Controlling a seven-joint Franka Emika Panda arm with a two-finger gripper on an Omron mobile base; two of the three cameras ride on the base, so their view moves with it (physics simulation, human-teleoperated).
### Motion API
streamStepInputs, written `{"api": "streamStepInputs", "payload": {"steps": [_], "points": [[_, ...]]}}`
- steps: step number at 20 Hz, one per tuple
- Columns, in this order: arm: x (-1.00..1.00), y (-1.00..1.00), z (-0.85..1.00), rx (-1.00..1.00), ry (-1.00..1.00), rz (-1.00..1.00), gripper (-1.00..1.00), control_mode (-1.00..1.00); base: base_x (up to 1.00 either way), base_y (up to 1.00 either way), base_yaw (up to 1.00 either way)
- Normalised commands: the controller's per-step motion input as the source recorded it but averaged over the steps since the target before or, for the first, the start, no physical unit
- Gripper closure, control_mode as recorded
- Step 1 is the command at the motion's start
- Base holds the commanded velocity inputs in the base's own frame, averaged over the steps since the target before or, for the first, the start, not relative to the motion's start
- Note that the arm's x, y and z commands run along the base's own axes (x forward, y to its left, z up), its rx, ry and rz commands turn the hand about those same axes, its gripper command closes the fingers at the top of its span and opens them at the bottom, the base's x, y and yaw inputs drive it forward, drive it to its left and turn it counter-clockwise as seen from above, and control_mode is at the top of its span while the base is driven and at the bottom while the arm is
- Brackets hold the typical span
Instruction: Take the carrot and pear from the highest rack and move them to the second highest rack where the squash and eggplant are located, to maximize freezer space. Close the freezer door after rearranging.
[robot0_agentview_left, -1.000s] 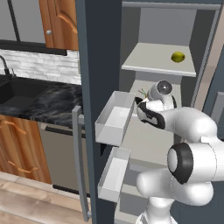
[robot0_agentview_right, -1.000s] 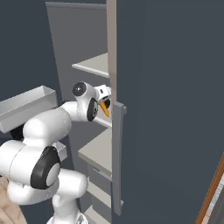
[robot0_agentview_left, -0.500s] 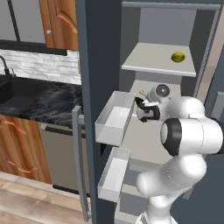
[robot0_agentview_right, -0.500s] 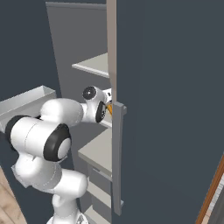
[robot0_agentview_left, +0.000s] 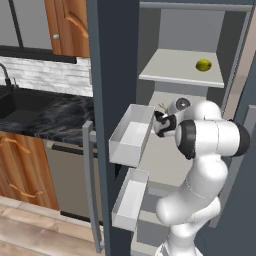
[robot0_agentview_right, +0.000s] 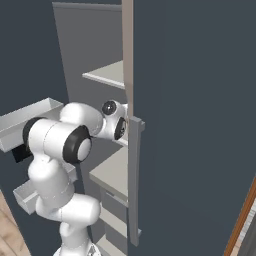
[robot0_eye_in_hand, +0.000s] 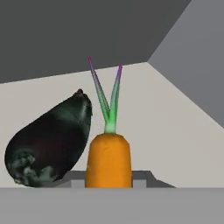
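Hand view | fingers (robot0_eye_in_hand: 109, 181) clamp carrot (robot0_eye_in_hand: 108, 159) | eggplant (robot0_eye_in_hand: 50, 144) beside it on rack (robot0_eye_in_hand: 175, 131)

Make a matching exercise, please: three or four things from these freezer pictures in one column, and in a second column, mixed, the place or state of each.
Things:
1. orange carrot with green leaves
2. dark purple eggplant
3. small yellow-green pear
4. white door bin

Places or states:
A. alone on the highest rack
B. held between the shut gripper tips
C. mounted on the inner side of the open freezer door
D. lying on the second highest rack, beside the carrot

Pairs: 1-B, 2-D, 3-A, 4-C
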Motion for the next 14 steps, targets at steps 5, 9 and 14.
{"api": "streamStepInputs", "payload": {"steps": [5, 9, 14], "points": [[0.31, -0.19, -0.28, 0.0, 0.0, 0.0, -1.0, -1.0, 0.0, 0.0, 0.0], [0.07, -0.13, -0.31, 0.0, -0.02, 0.0, -1.0, -1.0, 0.0, 0.0, 0.0], [-0.08, 0.0, -0.09, 0.0, -0.07, 0.0, -1.0, -1.0, 0.0, 0.0, 0.0]]}}
